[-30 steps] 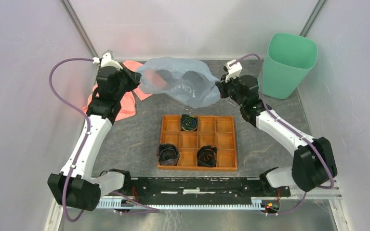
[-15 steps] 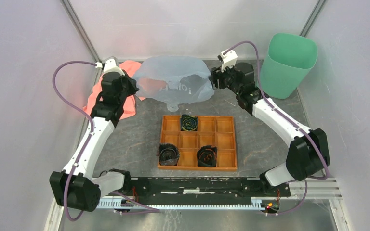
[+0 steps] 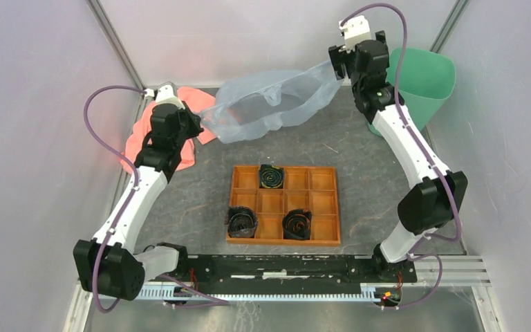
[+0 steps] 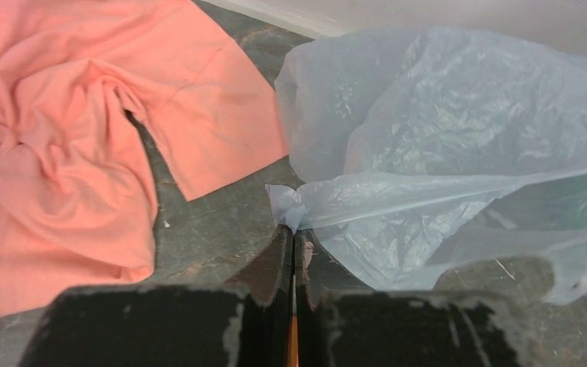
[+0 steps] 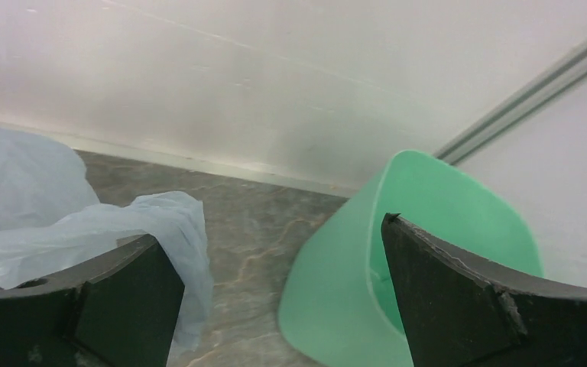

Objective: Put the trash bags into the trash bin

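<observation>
Grip status: the left gripper [image 4: 292,237] is clamped on a twisted corner of the bag [image 4: 443,153], with the film bunched right at its fingertips. The right gripper [image 5: 271,229] stands wide apart and holds nothing. A fold of bag lies against the outer side of its left finger; it cannot be told whether it is caught there or only resting. The bag spans from one gripper to the other, its right end raised beside the right fingers. None of it is inside the bin [image 5: 443,199].

Step in hand, as judged: getting the bag's right end over the bin rim. The bin mouth lies just ahead of the right fingers, toward the right one. A sound method would be:
- take the loose fold again;
- carry it past the rim and let go only once the film hangs inside;
- have the left gripper follow with slack so the bag is not drawn back out.

Edges and room:
- The back wall [image 5: 275,92] is close ahead of the right fingers, and the side wall [image 3: 505,104] is just beyond the bin, so room there is tight.
- The rim sits beside the right finger, and a knock could tip the bin.
- The cloth [image 4: 84,153] lies just left of the left fingertips, near the gripped corner, and could be dragged along.
- The tray [image 3: 283,238] is well apart, behind both grippers.
</observation>
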`<act>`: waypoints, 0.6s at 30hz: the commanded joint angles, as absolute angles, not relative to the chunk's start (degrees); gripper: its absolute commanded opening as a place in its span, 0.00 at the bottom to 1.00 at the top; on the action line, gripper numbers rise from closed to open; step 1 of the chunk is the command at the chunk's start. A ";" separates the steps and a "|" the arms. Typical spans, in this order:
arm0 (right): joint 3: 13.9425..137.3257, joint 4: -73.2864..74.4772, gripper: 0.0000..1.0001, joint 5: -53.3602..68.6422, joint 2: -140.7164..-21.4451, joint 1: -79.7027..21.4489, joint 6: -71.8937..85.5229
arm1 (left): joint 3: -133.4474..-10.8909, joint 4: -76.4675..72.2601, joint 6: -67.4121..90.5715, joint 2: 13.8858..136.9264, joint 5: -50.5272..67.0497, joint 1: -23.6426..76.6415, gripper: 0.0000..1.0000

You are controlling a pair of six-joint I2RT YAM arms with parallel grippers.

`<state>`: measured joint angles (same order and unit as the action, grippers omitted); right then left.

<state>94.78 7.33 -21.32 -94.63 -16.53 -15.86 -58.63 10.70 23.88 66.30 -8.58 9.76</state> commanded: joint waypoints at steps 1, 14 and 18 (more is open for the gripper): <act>101.80 11.25 0.98 -30.18 -99.38 -13.55 -22.41 | -57.93 8.20 20.92 67.10 -9.87 9.54 0.02; 79.31 -7.15 0.98 27.38 -92.78 -14.65 4.73 | -58.84 3.54 23.20 70.64 3.20 8.48 0.02; 83.30 -0.41 0.98 26.35 -94.31 -19.55 3.25 | -58.18 2.86 23.79 70.09 5.38 8.46 0.02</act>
